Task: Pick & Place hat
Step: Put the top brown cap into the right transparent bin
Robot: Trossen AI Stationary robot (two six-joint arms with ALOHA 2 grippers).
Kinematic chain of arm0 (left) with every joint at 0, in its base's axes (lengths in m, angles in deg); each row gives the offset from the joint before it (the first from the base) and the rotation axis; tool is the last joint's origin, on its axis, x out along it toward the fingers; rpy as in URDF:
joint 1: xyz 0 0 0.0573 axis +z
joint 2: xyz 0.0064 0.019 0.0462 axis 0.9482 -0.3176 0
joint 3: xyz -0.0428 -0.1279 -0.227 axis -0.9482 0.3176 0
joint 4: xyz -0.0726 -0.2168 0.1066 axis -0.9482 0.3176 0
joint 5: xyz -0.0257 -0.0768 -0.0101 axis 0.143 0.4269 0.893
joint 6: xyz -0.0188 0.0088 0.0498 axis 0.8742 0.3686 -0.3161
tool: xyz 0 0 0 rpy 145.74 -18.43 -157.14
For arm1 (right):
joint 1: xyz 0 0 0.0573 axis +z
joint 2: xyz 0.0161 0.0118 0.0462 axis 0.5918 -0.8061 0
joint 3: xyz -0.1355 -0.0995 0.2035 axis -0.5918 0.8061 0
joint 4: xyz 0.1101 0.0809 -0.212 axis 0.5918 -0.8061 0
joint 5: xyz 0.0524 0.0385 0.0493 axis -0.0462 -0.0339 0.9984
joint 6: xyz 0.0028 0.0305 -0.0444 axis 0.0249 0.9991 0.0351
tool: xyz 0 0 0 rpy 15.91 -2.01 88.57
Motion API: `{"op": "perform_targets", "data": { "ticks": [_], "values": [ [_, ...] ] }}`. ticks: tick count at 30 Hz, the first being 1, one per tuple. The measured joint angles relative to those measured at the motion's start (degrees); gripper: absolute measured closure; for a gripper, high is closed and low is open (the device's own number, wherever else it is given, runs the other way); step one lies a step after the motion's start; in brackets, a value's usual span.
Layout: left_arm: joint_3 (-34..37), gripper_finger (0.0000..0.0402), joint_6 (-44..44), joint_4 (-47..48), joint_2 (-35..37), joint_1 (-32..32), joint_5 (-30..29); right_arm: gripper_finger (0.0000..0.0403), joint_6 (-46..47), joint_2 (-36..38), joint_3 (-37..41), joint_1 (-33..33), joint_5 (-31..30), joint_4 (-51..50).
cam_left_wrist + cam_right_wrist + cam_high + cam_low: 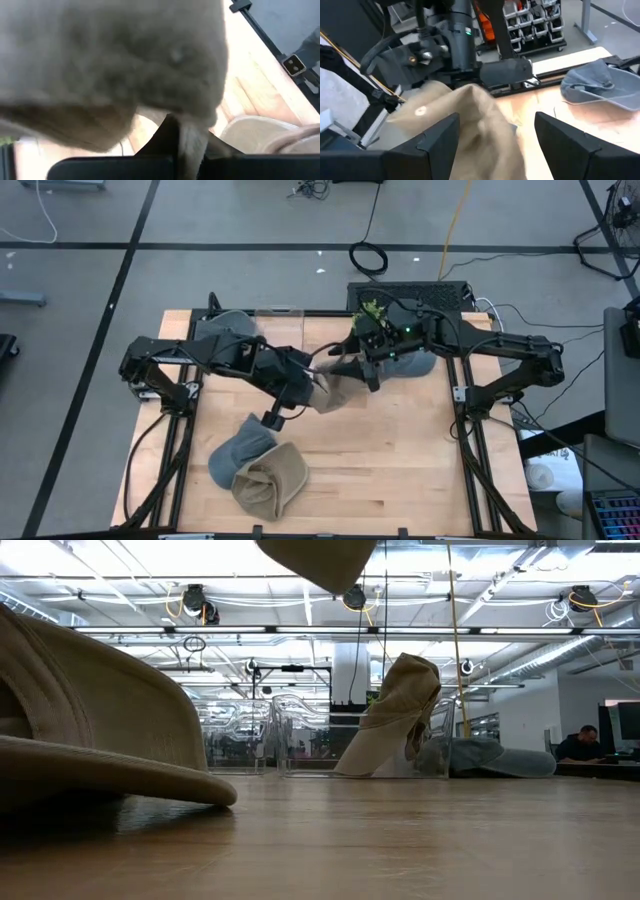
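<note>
Near the table's centre, a little toward twelve o'clock, the left gripper (318, 385) holds a tan hat (335, 392) off the wood; its wrist view shows the fabric pinched between its closed fingers and draping over the lens. The right gripper (372, 360) sits just beside it at about two o'clock from the hat, fingers (437, 135) spread wide with the tan cloth lying between them but not clamped.

This looks like a hand-over or a two-handed straightening. To do it well, the right gripper should close on a firm part such as the brim, not loose crown fabric, and the left should let go only once that hold is sure.

At eight o'clock lie a grey hat (232, 452) and another tan hat (272, 480), touching. A grey hat (418, 364) rests at one o'clock; keep clear of them all.
</note>
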Motion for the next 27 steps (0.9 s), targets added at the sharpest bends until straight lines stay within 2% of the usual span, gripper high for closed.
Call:
{"op": "perform_targets", "data": {
  "ticks": [6, 11, 18, 25, 27],
  "values": [
    [0.00, 0.0394, 0.00, -0.27, 0.09, -0.01, 1.19, 0.0156, 0.23, -1.16, -0.02, 0.32, 0.36, -0.39],
    [0.00, 0.0394, 0.62, -0.40, 0.09, -0.01, 1.05, 0.0180, 1.67, -3.25, -0.13, 0.50, 6.03, -1.17],
    [0.00, 0.0394, 1.38, 1.00, 0.09, -0.16, 1.01, 0.0257, 1.74, -3.93, 0.02, 1.11, 6.21, 1.29],
    [0.00, 0.0391, 1.79, 2.12, 0.11, -0.16, 0.84, 0.0369, 1.73, -2.82, 0.00, 0.83, 6.21, 2.71],
    [0.00, 0.0390, 1.79, 2.12, 0.11, -0.16, 0.84, 0.0389, 1.30, -1.98, -0.02, 0.83, 6.20, 1.95]
  ]
}}
